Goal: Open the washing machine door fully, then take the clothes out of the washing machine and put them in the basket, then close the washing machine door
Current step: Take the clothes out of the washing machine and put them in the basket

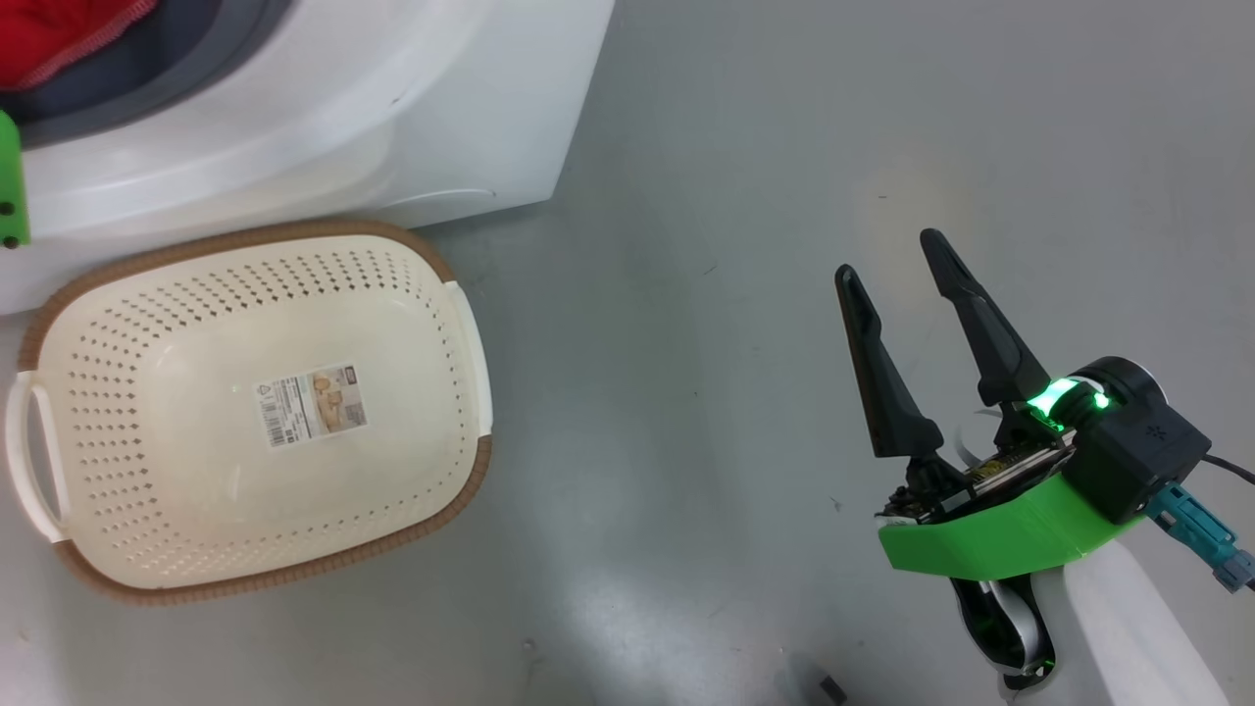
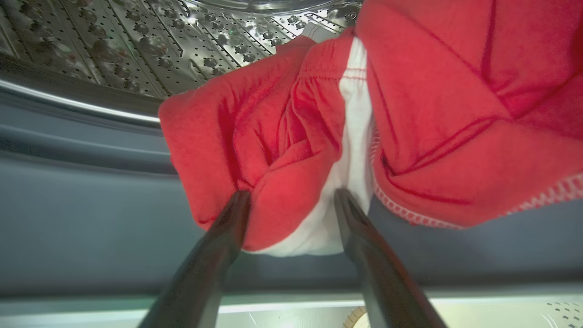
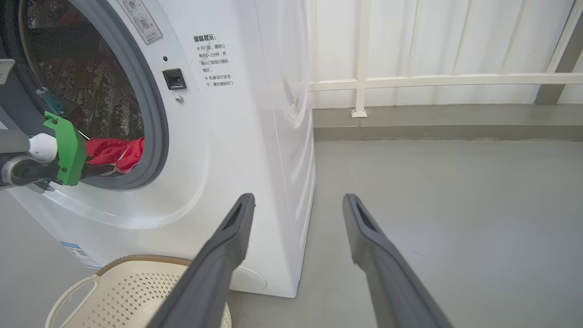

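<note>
The white washing machine [image 3: 237,136] stands with its round mouth uncovered; the door is out of view. Red clothes [image 2: 432,114] with white trim lie at the drum's lip, spilling over the grey gasket [image 2: 91,205]. My left gripper [image 2: 291,198] is open, and its two fingers straddle a fold of red and white fabric. The right wrist view shows the left arm's green wrist mount [image 3: 68,150] at the mouth beside the clothes [image 3: 114,152]. The cream basket [image 1: 245,235] sits on the floor in front of the machine [image 1: 392,98], with nothing inside. My right gripper [image 1: 892,255] hangs open over bare floor, well right of the basket.
The perforated steel drum [image 2: 136,41] lies behind the clothes. A white railing [image 3: 432,79] and a low kerb run along the wall to the machine's right. Grey floor [image 1: 686,392] stretches between basket and right gripper [image 3: 298,200].
</note>
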Available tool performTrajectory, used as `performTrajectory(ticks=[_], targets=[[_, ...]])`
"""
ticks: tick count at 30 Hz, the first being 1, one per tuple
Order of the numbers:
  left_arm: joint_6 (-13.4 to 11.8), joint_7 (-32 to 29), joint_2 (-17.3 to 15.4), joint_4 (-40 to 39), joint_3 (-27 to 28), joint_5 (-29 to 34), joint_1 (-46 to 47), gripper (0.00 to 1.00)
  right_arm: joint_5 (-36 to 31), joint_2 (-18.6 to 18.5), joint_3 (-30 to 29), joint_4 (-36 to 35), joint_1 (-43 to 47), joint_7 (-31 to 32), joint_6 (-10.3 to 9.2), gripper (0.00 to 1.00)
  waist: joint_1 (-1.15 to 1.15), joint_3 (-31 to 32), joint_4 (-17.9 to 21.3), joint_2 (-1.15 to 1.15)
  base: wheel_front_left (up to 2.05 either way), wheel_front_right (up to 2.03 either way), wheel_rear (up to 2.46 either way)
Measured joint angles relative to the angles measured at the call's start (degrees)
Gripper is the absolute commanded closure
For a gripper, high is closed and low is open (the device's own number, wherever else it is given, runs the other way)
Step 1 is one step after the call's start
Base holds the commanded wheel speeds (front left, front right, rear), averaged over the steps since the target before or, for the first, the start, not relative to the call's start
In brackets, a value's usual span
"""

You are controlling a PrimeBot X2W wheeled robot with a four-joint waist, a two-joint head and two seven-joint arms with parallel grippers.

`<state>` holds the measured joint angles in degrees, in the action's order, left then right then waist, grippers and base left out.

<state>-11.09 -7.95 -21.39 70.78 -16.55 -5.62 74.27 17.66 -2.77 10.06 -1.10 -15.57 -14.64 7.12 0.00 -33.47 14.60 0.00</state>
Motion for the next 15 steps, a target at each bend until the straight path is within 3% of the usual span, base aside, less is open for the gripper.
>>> performTrajectory(ticks=[5,7,8,9,10,11,12,13,15], targets=[[-0.42,0.56,-1.42,0.02,-0.78,0.12,0.01,0.00,0.25,0.00,0.29,0.04,-0.01,0.00,0.00,0.00,0.00,-0.21,0.77,0.00,0.00,0.00,0.00],[-0.57,0.56,-1.66,0.12,-1.15,0.12,0.02,0.13,0.45,0.00,0.38,0.08,-0.01,0.00,0.00,0.00,0.00,-0.34,1.01,0.00,0.00,0.00,0.00],[-0.64,0.54,-1.70,0.19,-1.44,0.16,0.03,0.14,0.45,0.00,0.43,0.09,-0.01,0.00,0.00,0.00,0.00,-0.40,1.10,0.00,0.00,0.00,0.00],[-0.65,0.54,-1.71,0.21,-1.64,0.20,0.03,0.21,0.45,0.00,0.45,0.10,-0.01,0.00,0.00,0.00,0.00,-0.45,1.15,0.00,0.00,0.00,0.00],[-0.65,0.55,-1.70,0.22,-1.71,0.20,0.04,0.51,0.45,0.00,0.46,0.10,-0.01,0.00,0.00,0.00,0.00,-0.49,1.18,0.00,0.00,0.00,0.00],[-0.65,0.63,-1.71,0.21,-1.89,0.20,0.05,0.51,0.45,0.00,0.48,0.12,-0.01,0.00,0.00,0.00,0.00,-0.52,1.17,0.00,0.00,0.00,0.00],[-0.65,0.85,-1.70,0.21,-1.94,0.19,0.05,0.67,0.45,0.00,0.48,0.14,-0.01,0.00,0.00,0.00,0.00,-0.53,1.15,0.00,0.00,0.00,0.00],[-0.65,1.00,-1.69,0.21,-1.94,0.18,0.05,1.00,0.45,0.00,0.48,0.15,-0.02,0.00,0.00,0.00,0.00,-0.54,1.10,0.00,0.00,0.00,0.00],[-0.65,1.65,-1.67,0.19,-1.92,0.05,0.05,1.00,0.44,0.00,0.48,0.16,-0.02,0.00,0.00,0.00,0.00,-0.51,0.93,0.00,0.00,0.00,0.00]])
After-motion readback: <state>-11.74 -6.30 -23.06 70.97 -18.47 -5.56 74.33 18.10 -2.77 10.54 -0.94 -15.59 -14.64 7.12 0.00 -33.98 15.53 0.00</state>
